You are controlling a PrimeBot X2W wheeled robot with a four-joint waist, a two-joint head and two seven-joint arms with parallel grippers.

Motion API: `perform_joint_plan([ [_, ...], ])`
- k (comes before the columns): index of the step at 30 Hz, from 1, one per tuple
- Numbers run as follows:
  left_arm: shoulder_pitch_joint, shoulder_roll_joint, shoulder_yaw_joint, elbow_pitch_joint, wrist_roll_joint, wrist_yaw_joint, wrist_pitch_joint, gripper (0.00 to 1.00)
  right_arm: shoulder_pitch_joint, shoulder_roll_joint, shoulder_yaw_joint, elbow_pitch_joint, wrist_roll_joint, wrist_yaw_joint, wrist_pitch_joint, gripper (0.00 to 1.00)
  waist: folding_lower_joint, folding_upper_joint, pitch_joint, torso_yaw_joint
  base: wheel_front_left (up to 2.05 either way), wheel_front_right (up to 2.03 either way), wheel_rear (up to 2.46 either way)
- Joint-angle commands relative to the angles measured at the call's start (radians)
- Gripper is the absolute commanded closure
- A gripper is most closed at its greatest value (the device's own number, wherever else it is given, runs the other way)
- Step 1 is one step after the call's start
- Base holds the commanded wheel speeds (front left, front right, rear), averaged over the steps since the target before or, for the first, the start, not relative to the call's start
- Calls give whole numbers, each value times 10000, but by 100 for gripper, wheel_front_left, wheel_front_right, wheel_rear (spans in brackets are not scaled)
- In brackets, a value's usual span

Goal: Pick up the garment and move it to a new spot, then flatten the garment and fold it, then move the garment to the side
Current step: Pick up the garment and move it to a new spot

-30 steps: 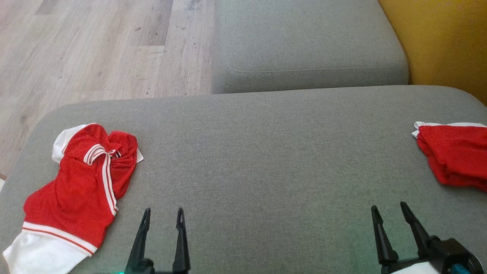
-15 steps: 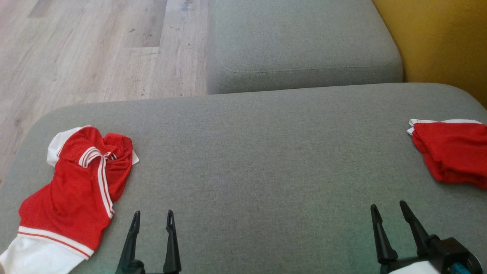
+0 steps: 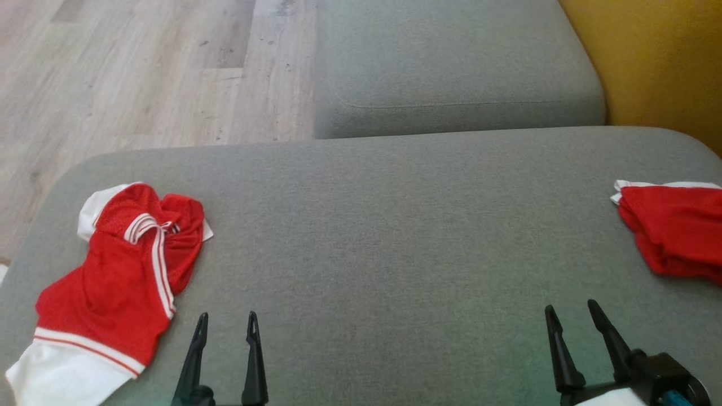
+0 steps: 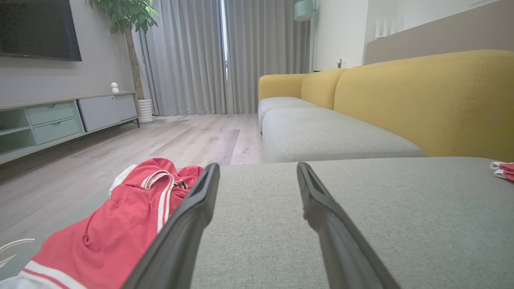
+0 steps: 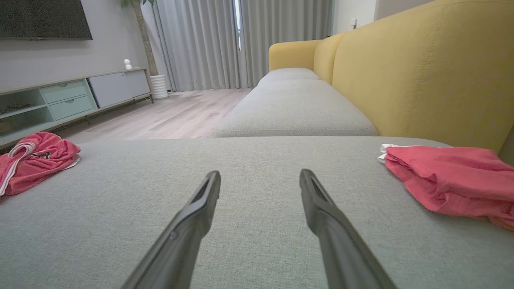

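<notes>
so, the crumpled garment [image 3: 113,282] lay at the left end of the grey seat cushion [image 3: 395,254], near its edge. it was bunched red mesh with white stripes up top and a white band at the near end. the left gripper [image 3: 227,316] was just beside it on its right, not touching, jaws spread wide and empty. the right gripper [image 3: 570,307] was well apart on the other side, also wide and empty, low over bare cushion. a second red garment [image 3: 671,231] lay at the right end and looked already folded, so it was probably not the one to work on. the pickup looked not yet started.

handling, as a judgement: thin sports mesh, very light, floppy, no stiffness, so it would sag from any pinch point. nothing fragile. mesh could slip out of a shallow pinch, and a deep one might catch extra layers or the cushion cover. the best hold looked like the striped hem or the white band, where the cloth seemed thicker and the edge was easy to see. for flattening, two corners of one edge, one per gripper, would likely beat a grab in the middle bunch. the wood floor [image 3: 141,73] was close past that edge, so a drop was a risk.
</notes>
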Motion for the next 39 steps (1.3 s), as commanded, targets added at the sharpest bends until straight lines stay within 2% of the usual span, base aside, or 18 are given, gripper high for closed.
perform_joint_plan([
  [1,-326,-65,403,-282,65,-14,-49,0,-536,-103,239,-275,-32,67,-118,0,0,-1,5,108,0,0,0],
  [6,-388,-66,445,-284,98,-30,-49,0,-521,-68,379,-266,-37,67,-118,0,0,-1,68,672,0,0,0],
  [17,-324,-67,661,-332,221,-89,-49,0,-587,58,712,-280,-75,67,-118,0,0,-1,150,2542,0,0,0],
  [22,-187,-67,852,-388,232,-82,-49,0,-682,80,815,-247,-43,67,-118,0,0,-1,143,3125,0,0,0],
  [27,-159,-68,917,-460,252,-95,-49,0,-678,27,814,-221,-23,67,-118,0,0,-1,161,3541,0,0,0],
  [33,-154,-68,1014,-551,299,-110,-49,0,-667,40,805,-182,10,67,-118,0,0,-1,246,3699,0,0,0],
  [39,-1230,385,725,-797,941,-503,-49,0,-658,-207,738,-299,-34,67,-118,0,0,-1,867,3886,0,0,0],
])
